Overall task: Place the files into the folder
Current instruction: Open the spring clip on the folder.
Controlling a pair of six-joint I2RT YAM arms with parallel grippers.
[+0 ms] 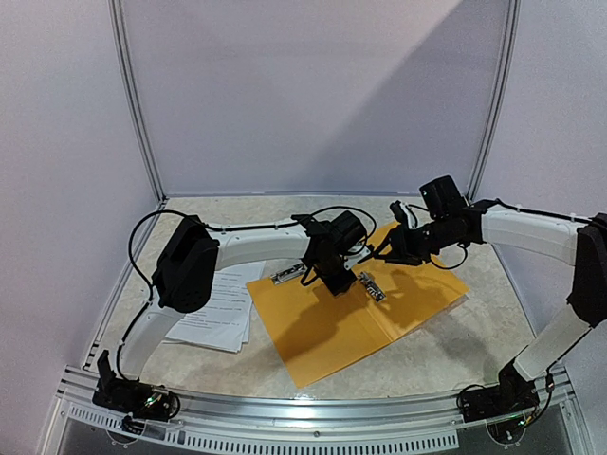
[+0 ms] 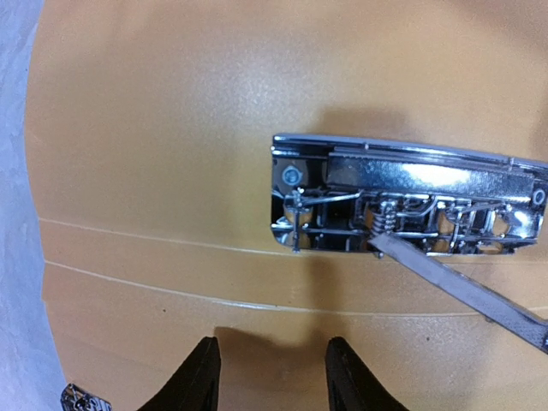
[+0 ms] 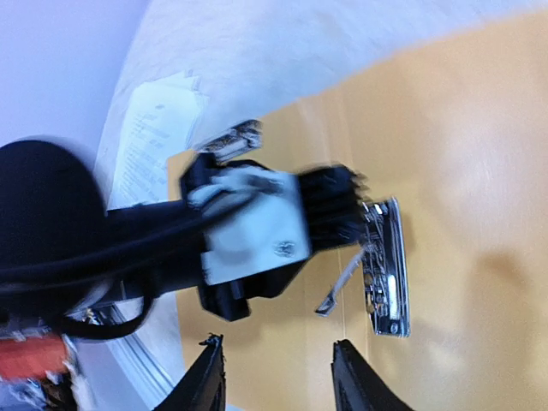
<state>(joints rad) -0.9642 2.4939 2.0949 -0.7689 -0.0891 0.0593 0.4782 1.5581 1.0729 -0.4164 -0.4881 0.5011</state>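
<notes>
Over the folder, left tool and right tool part open; files partly hidden

White links; black joints, cables, left pincer

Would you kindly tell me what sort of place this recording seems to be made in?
Most likely a robot test booth in a lab: plain white panels wall in a table, two robot arms are bolted at its near edge, and an open folder and papers lie on it.
</notes>
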